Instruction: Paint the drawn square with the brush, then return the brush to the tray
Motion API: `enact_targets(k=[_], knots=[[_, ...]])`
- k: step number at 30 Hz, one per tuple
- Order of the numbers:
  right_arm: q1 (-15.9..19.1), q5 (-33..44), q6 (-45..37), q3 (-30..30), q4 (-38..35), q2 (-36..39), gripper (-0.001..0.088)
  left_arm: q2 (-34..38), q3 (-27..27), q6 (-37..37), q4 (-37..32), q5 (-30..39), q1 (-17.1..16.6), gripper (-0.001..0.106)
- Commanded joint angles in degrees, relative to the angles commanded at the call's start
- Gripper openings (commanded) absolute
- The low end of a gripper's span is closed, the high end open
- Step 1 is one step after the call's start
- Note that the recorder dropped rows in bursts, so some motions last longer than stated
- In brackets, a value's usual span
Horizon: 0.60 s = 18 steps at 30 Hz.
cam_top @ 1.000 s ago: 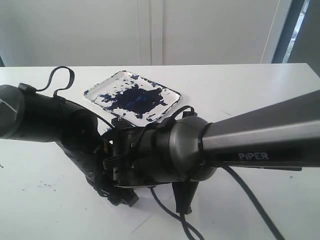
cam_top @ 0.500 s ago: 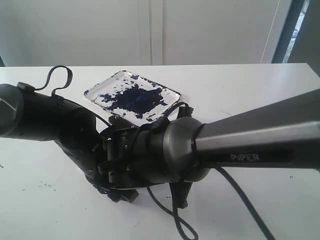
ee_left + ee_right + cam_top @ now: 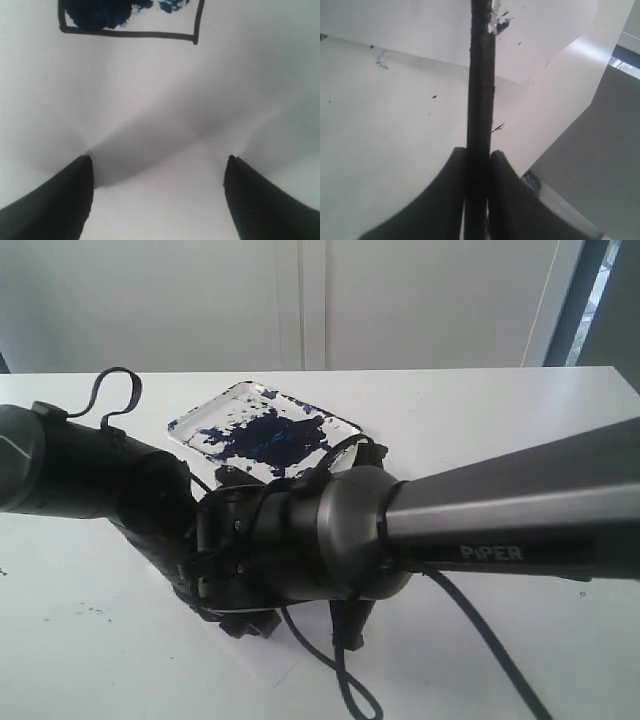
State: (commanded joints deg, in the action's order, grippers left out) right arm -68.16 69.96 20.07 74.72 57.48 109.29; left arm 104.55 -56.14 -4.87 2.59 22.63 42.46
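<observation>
In the left wrist view the drawn square [image 3: 131, 34] lies on white paper, with a dark blue-black blotch inside it. My left gripper [image 3: 157, 167] hovers open over blank paper a short way from the outline, nothing between its fingers [image 3: 65, 200]. My right gripper [image 3: 478, 152] is shut on the brush [image 3: 480, 85], a black stick running away from the jaws with a pale band at its far end. The tray [image 3: 265, 432], smeared dark blue, sits behind both arms in the exterior view. There the crossed arms hide both grippers, the brush and the square.
The right arm [image 3: 500, 520] and left arm [image 3: 80, 475] overlap in the middle of the white table [image 3: 520, 420]. Black cables [image 3: 345, 680] hang under the right arm. Paint specks [image 3: 380, 60] dot the surface near the paper's edge [image 3: 555, 55].
The right arm's wrist has slid to the left across the left arm, and its hanging cable has swung with it. The left arm and the tray have stayed put.
</observation>
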Motion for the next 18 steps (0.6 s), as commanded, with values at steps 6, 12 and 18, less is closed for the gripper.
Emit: enact_targets(k=[6, 12, 18], knots=[[0.00, 0.00, 0.36, -0.02, -0.22, -0.02, 0.0000, 0.00, 0.00, -0.15, 0.00, 0.11, 0.00, 0.075], [0.00, -0.58, -0.13, -0.02, -4.49, 0.19, 0.0000, 0.00, 0.00, -0.14, 0.00, 0.01, 0.00, 0.075], [0.78, 0.00, -3.98, -0.13, -6.66, 1.35, 0.0000, 0.00, 0.00, 0.09, -1.75, -0.31, 0.00, 0.075]])
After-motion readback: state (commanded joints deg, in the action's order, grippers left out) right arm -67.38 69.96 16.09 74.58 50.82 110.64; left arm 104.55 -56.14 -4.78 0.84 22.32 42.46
